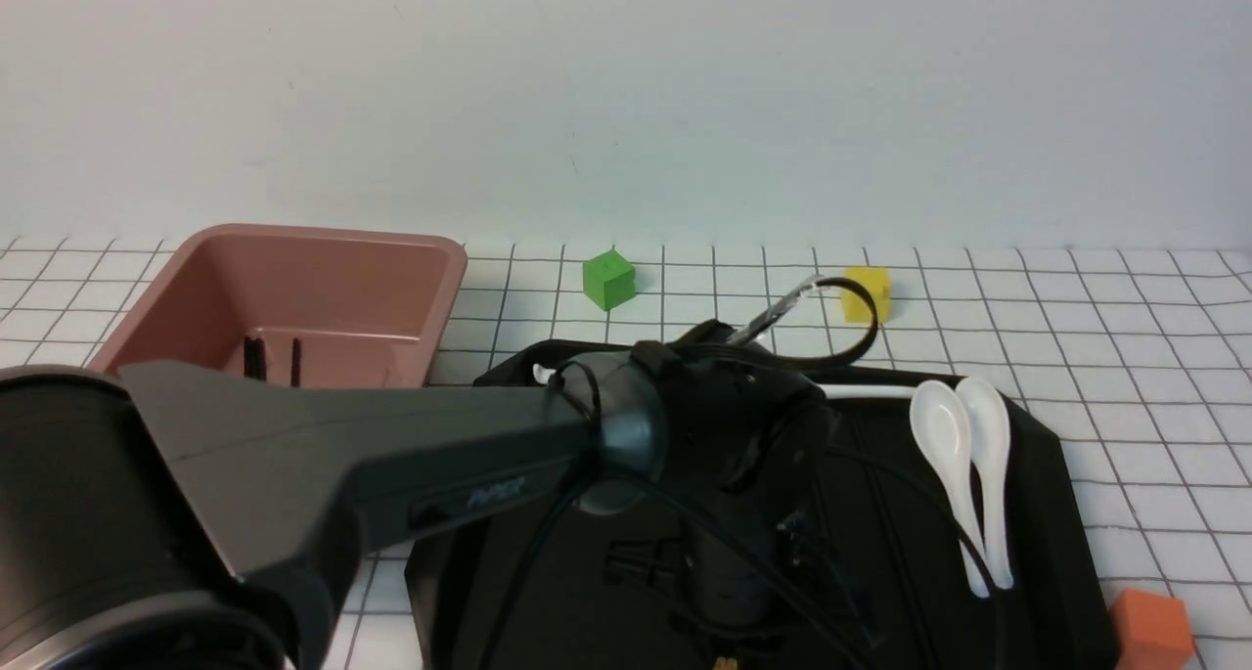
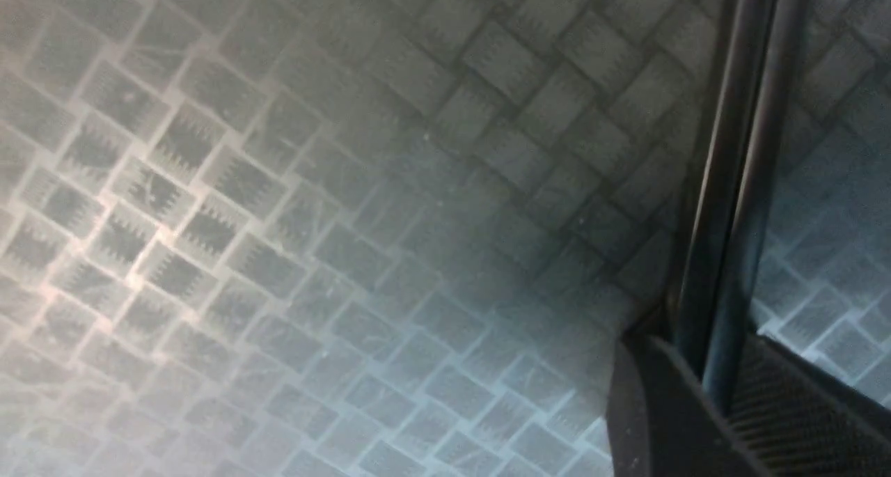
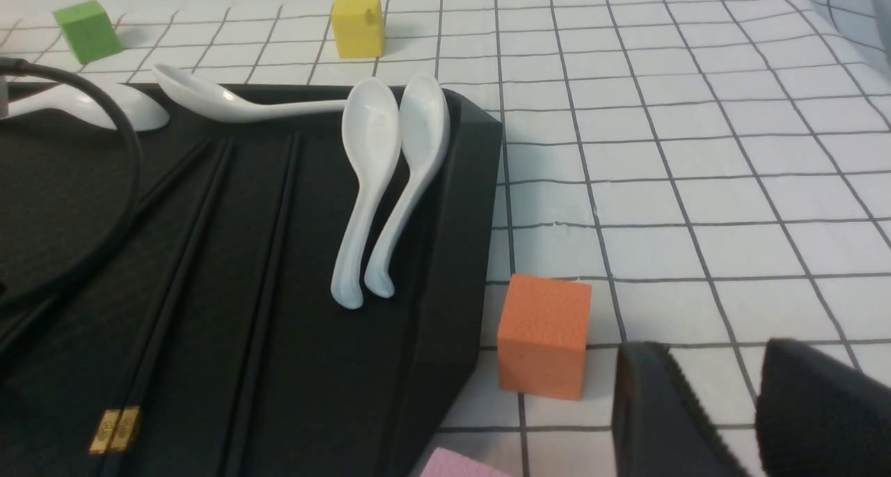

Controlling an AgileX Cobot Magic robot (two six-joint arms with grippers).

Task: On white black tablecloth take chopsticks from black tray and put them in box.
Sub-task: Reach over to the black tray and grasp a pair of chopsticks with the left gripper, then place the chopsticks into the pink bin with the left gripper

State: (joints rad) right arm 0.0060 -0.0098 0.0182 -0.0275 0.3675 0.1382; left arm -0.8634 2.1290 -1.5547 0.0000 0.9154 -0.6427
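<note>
The black tray (image 1: 1037, 474) lies on the checked tablecloth (image 1: 1125, 357). My left gripper (image 1: 729, 592) points down into the tray. In the left wrist view it (image 2: 717, 365) sits just above the tray floor (image 2: 348, 219), shut on thin black chopsticks (image 2: 738, 184). More chopsticks (image 3: 174, 275) with yellow ends lie in the tray (image 3: 459, 219). The pinkish-brown box (image 1: 293, 298) stands at the far left with a few chopsticks (image 1: 256, 357) inside. My right gripper (image 3: 713, 352) is open and empty over the tablecloth (image 3: 696, 150), to the right of the tray.
White spoons (image 1: 954, 455) lie in the tray's right and far parts, also in the right wrist view (image 3: 376, 170). A green cube (image 1: 608, 279) and a yellow cube (image 1: 867, 293) sit behind the tray. An orange cube (image 3: 544, 334) sits beside its right edge.
</note>
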